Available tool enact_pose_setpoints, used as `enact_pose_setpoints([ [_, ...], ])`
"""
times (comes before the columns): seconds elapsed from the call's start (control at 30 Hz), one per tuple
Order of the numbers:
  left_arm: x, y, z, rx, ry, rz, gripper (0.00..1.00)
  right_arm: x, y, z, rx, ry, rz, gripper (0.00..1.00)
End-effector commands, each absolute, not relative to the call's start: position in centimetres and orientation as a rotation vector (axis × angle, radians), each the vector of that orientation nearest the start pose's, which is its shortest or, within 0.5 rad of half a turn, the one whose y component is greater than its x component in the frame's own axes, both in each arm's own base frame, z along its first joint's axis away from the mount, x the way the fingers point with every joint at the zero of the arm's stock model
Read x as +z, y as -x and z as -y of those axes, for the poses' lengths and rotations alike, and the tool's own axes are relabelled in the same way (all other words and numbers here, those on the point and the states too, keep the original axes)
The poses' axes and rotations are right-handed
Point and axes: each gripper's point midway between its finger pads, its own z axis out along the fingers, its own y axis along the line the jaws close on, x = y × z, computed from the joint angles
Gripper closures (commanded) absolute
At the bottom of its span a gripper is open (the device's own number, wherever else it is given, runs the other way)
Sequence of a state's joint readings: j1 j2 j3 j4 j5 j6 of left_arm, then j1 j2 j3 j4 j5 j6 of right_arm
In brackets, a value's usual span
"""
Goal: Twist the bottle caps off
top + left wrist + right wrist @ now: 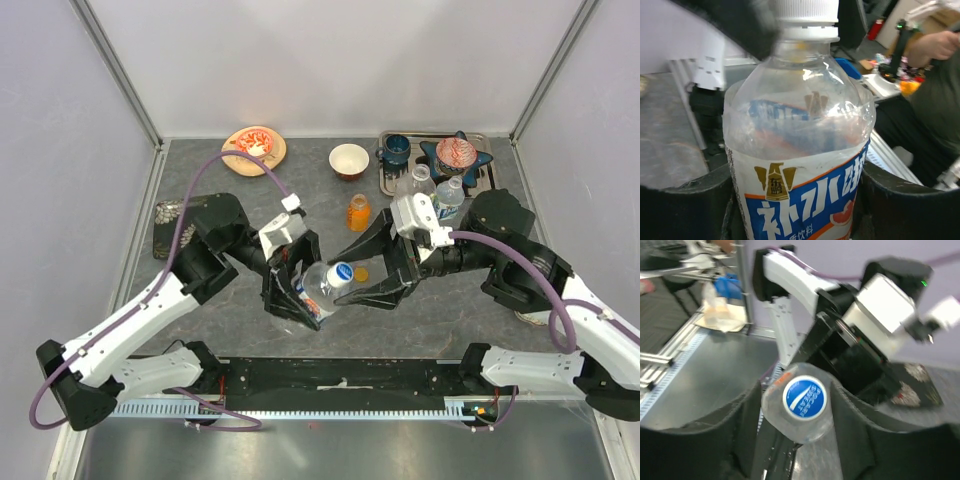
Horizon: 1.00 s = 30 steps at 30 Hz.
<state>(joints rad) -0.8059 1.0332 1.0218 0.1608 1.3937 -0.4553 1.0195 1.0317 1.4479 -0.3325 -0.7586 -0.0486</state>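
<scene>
So the left gripper [292, 290] has its jaws clamped around the body of a short clear plastic bottle with a blue and white label [318, 288], holding it tipped up off the grey table [240, 340], right between the two arms. The right gripper [372, 268] sits with its fingers spread on either side of the white cap with the blue logo [804, 398], not pinching it from what I can see. The bottle looks empty, so I'd guess it's super light and thin-walled, probably crumples and twists if you squeeze hard. The smooth label could be slippery too. The ridged cap is the best spot for the right claw, with the left staying low on the labelled body.
</scene>
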Motion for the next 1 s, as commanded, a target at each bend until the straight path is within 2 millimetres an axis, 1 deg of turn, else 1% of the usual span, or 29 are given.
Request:
enact_pose_setpoints([
  [0.0,37.8,-5.0,28.4,2.470,2.277,1.792,0.54,48.2,-10.6,-29.3,1.122,0.984,-1.269,0.26],
  [0.03,37.4,-5.9,28.7,2.447,2.279,1.896,0.53,48.5,-11.3,-29.1,1.097,0.944,-1.283,0.22],
  [0.07,37.3,-6.3,28.8,2.428,2.309,1.936,0.53,49.0,-12.1,-28.9,1.067,0.893,-1.301,0.18],
  [0.1,36.9,-6.7,28.8,2.404,2.295,1.995,0.53,49.6,-12.7,-28.7,1.059,0.844,-1.314,0.13],
  [0.13,36.6,-7.6,29.0,2.377,2.286,2.096,0.54,50.0,-14.2,-28.1,1.003,0.761,-1.343,0.09],
  [0.2,35.9,-8.7,29.2,2.337,2.281,2.207,0.54,50.6,-15.6,-27.7,0.963,0.669,-1.371,0.07],
  [0.23,35.8,-9.9,29.2,2.300,2.266,2.348,0.54,50.8,-16.6,-27.1,0.932,0.591,-1.394,0.07],
  [0.3,35.1,-11.3,29.1,2.242,2.240,2.505,0.54,51.4,-17.2,-26.8,0.934,0.520,-1.397,0.06],
  [0.33,35.3,-12.8,28.8,2.203,2.225,2.674,0.54,52.0,-17.2,-26.8,0.967,0.477,-1.389,0.06],
  [0.37,34.7,-13.7,28.7,2.158,2.195,2.774,0.54,52.2,-17.7,-26.5,0.968,0.426,-1.396,0.06],
  [0.4,34.6,-14.4,28.5,2.129,2.176,2.856,0.53,52.2,-17.9,-26.6,0.984,0.395,-1.403,0.05],
  [0.43,34.5,-16.0,28.0,2.053,2.121,3.039,0.53,52.5,-18.1,-26.7,0.997,0.366,-1.399,0.06],
  [0.47,34.7,-16.7,27.6,2.038,2.103,3.123,0.53,52.4,-18.6,-26.6,1.007,0.301,-1.425,0.06],
  [0.5,34.5,-18.1,27.0,1.949,2.025,3.296,0.53,51.9,-19.1,-26.9,1.004,0.272,-1.447,0.07],
  [0.53,34.2,-18.5,26.6,1.915,1.991,3.359,0.53,51.6,-19.5,-27.0,0.998,0.247,-1.465,0.08],
  [0.57,34.7,-18.8,26.3,1.912,1.973,3.415,0.53,51.1,-20.1,-27.0,0.992,0.199,-1.489,0.09],
  [0.6,34.6,-19.8,25.7,1.828,1.896,3.550,0.53,50.4,-20.7,-27.3,0.978,0.174,-1.515,0.09],
  [0.67,34.6,-20.3,25.1,1.761,1.839,3.654,0.52,49.6,-21.1,-27.8,0.982,0.140,-1.550,0.10],
  [0.7,34.6,-20.9,24.5,1.690,1.772,3.750,0.52,48.9,-21.5,-28.4,0.980,0.133,-1.572,0.11],
  [0.8,34.7,-21.1,24.1,1.651,1.728,3.811,0.52,47.6,-22.1,-29.9,0.991,0.129,-1.618,0.12],
  [0.83,34.7,-21.2,24.0,1.616,1.787,3.811,0.52,47.3,-22.1,-30.3,0.996,0.131,-1.627,0.12],
  [0.9,34.7,-21.5,23.6,1.564,1.751,3.871,0.52,46.4,-22.6,-31.3,0.998,0.131,-1.654,0.13],
  [0.97,34.7,-21.5,23.5,1.549,1.756,3.879,0.52,46.1,-22.8,-31.9,1.006,0.129,-1.661,0.14],
])
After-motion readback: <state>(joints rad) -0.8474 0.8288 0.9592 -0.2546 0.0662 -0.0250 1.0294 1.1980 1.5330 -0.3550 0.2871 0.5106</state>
